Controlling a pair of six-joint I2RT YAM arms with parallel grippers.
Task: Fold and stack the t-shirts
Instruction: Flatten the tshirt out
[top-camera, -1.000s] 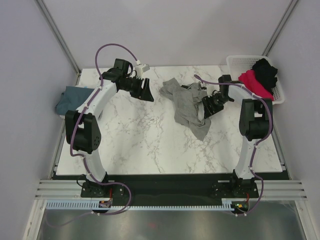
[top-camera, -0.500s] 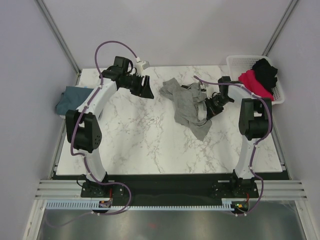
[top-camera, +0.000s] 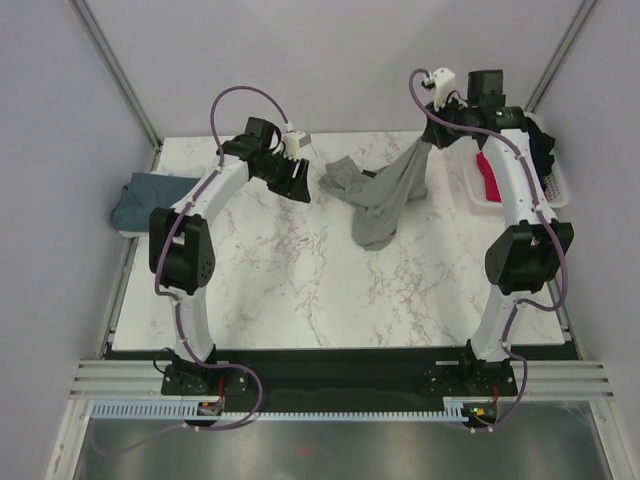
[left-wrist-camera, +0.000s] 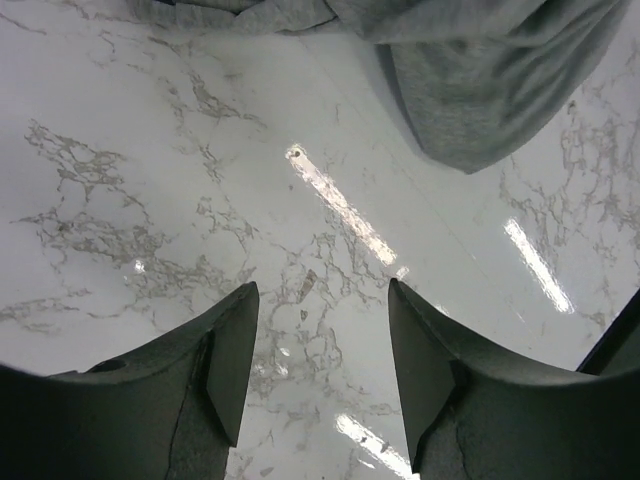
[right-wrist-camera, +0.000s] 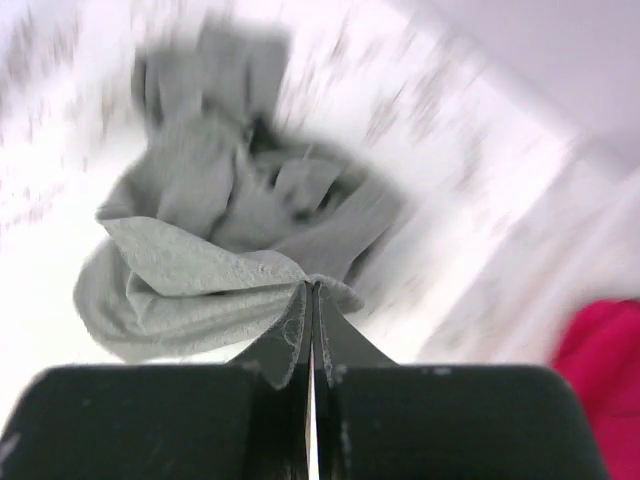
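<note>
Basket (top-camera: 560, 186): pink shirt (top-camera: 487, 175), black shirt (top-camera: 545, 150); right pincer (right-wrist-camera: 312, 300) clamps grey shirt (top-camera: 385, 195); left pincer (left-wrist-camera: 322, 350) apart.

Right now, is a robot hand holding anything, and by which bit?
Yes. The right hand pinches the grey t-shirt by a bit of its edge, the rest hanging down to the table. The left hand is open and holds nothing.

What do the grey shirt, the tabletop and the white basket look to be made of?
Grey t-shirt: soft heathered knit, probably cotton jersey, matte; it drapes in limp folds from the right gripper. Table: white veined marble look, glossy, mirroring lamp streaks in the left wrist view; stone or laminate, unclear. Basket: white and rigid-looking, likely moulded plastic; too small for detail.
</note>
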